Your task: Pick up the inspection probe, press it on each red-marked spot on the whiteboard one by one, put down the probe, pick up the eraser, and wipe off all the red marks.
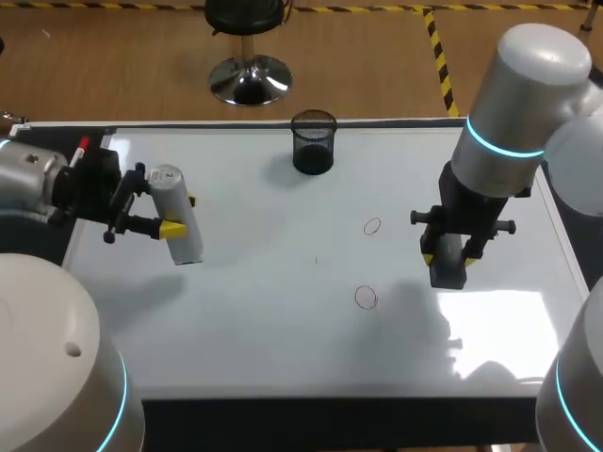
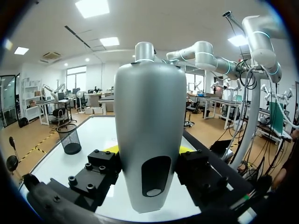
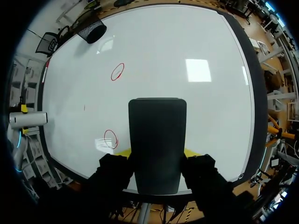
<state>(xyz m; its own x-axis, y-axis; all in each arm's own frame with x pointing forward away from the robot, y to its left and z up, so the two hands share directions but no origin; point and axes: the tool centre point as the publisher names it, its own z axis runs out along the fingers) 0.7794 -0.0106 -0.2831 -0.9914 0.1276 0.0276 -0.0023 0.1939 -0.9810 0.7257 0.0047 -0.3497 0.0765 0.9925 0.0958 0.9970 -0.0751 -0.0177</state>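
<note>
Inspection probe (image 1: 184,237): in the head view my left gripper (image 1: 179,215) clamps it over the whiteboard's (image 1: 283,330) left side, well apart from the far red circle (image 1: 372,226) and near red circle (image 1: 366,298). My right gripper (image 1: 450,250) clasps the eraser (image 1: 448,271) beside them, probably staged for wiping.

Left wrist view: fingers pinch the probe from both sides; no marks are visible.

Right wrist view: the eraser is gripped, with the near red circle (image 3: 110,138) just beside it.

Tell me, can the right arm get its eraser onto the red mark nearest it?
Probably yes: the eraser in the right pincer hangs beside that mark, with only bare whiteboard between.
</note>
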